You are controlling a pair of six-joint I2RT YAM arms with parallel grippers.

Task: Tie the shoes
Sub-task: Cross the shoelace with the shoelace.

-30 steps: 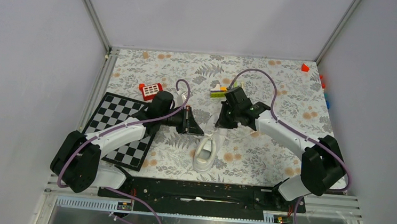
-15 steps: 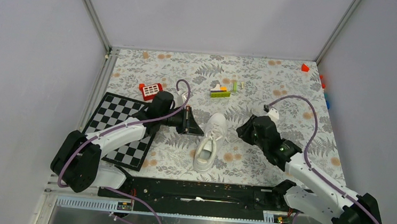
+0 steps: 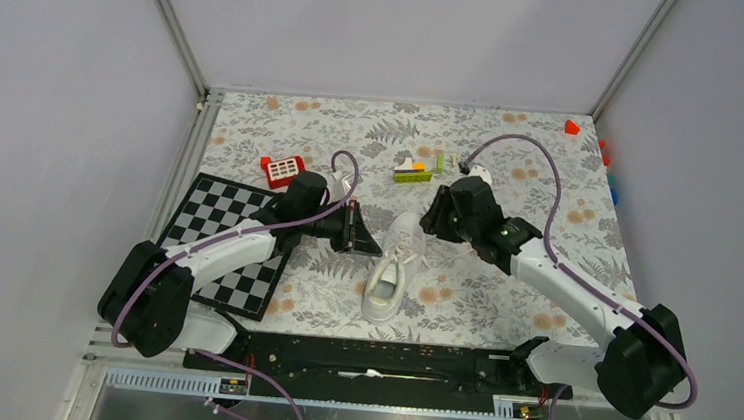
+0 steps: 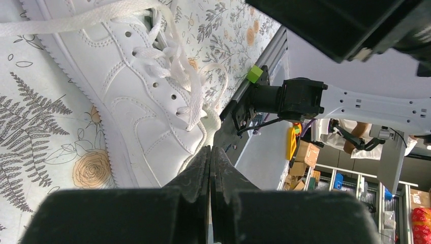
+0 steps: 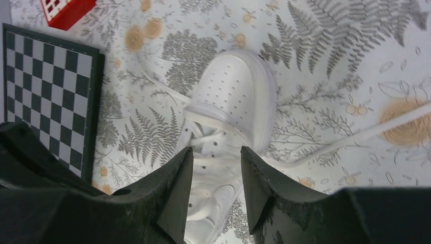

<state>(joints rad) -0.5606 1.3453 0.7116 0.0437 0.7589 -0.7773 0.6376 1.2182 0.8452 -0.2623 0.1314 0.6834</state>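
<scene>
While white low-top sneaker lies centrally on floral-print table, white laces untied: step = lace pickup. Left gripper closed tight beside sneaker; lace hold unclear. Right gripper fingers parted, empty, over toe. Next: descend, pinch free lace.

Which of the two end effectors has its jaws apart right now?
The right end effector, near the toe of the white sneaker: a clear gap shows between its jaws. The left end effector has its jaws pressed together.
</scene>
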